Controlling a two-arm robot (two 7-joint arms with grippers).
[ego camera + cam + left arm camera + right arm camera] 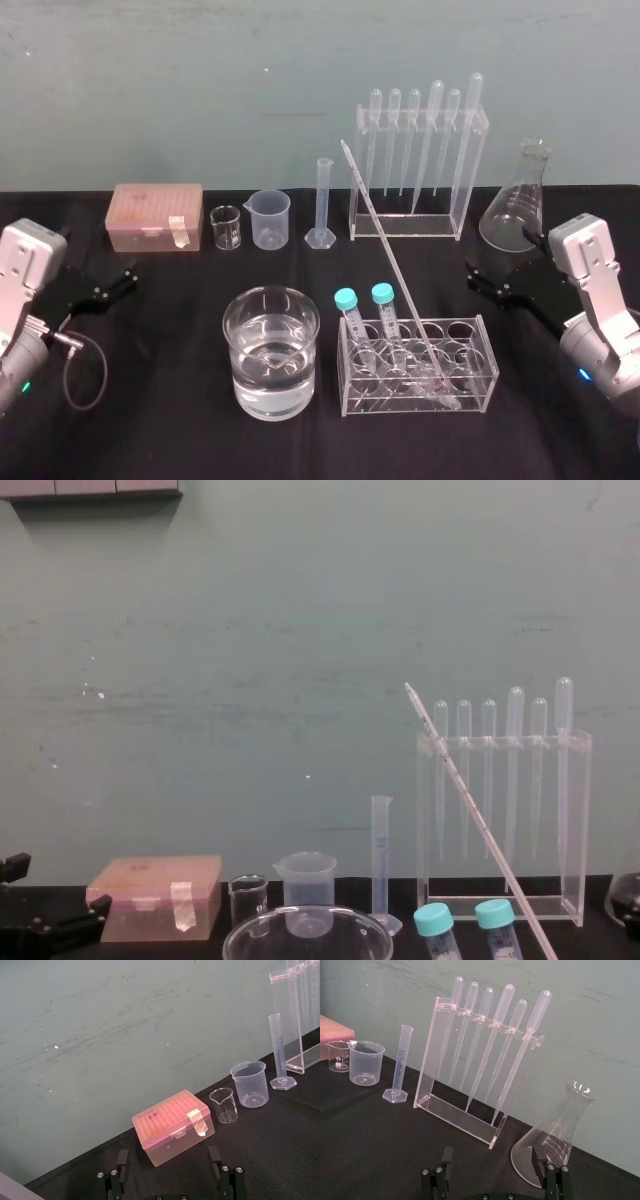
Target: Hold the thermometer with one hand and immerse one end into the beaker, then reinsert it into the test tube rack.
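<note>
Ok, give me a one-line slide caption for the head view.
Left gripper and right gripper open at the sides; thermometer leans in the test tube rack beside the water-filled beaker.

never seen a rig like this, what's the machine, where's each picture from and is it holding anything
It is a two-armed robot. One picture looks down from its head, one forward from its chest, two from its wrists. The left gripper and right gripper sit at the sides, open, holding nothing. On the black table: a beaker of water and a test tube rack with the thermometer leaning in it. Behind stand a pink box, a pipette stand and a flask.
</note>
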